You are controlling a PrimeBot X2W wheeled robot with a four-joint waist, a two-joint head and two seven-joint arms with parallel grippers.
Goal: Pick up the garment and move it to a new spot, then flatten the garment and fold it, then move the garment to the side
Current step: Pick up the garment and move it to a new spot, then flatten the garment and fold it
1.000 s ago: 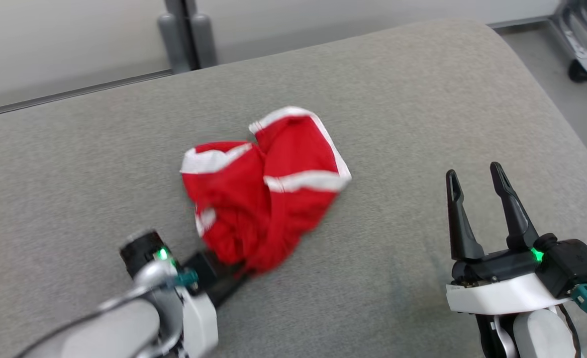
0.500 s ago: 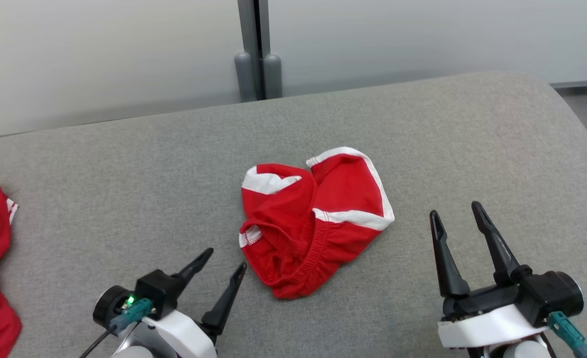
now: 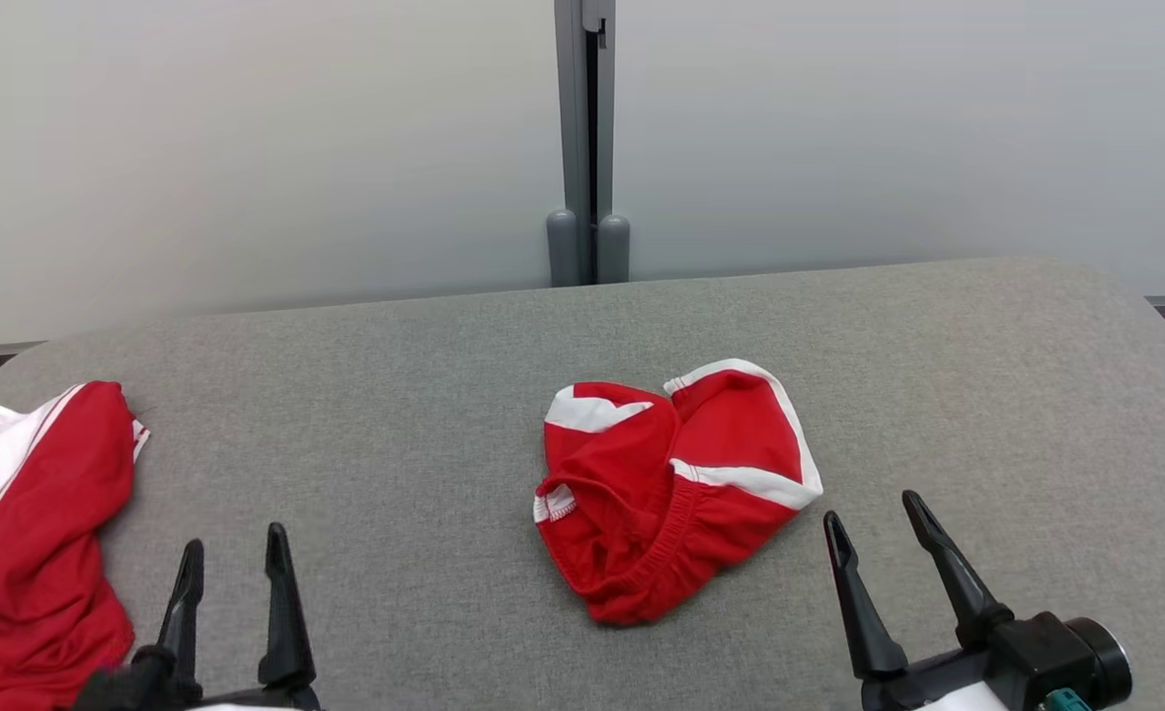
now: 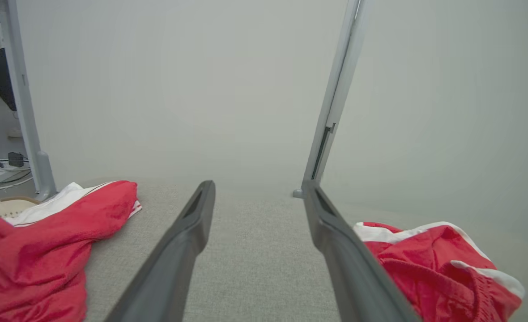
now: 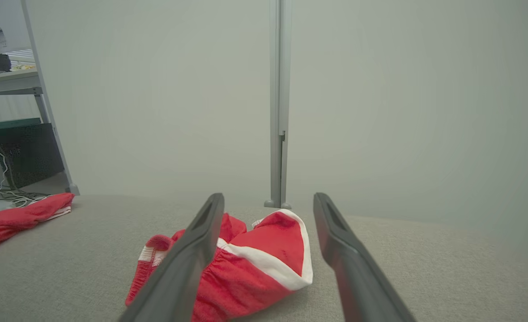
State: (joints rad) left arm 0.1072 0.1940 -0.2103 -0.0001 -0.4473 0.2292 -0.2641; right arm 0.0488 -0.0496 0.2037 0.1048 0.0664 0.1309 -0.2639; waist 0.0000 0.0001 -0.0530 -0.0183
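A crumpled red garment with white trim (image 3: 671, 489) lies in a heap on the grey padded table (image 3: 395, 434), a little right of the middle. It also lies at the right of the left wrist view as the red garment (image 4: 438, 264) and low in the middle of the right wrist view (image 5: 250, 264). My left gripper (image 3: 232, 558) stands open at the lower left, well apart from the heap. My right gripper (image 3: 874, 513) stands open at the lower right, just right of the garment, holding nothing.
A second red and white garment (image 3: 30, 533) is piled at the table's left edge, close to my left gripper. A grey post (image 3: 585, 138) and pale wall panels stand behind the table. The table's rounded right edge (image 3: 1150, 326) drops to the floor.
The head camera has tilted up and swung, so the whole picture shifted. My left gripper has let go of the garment, drawn back to the lower left and turned its fingers level.
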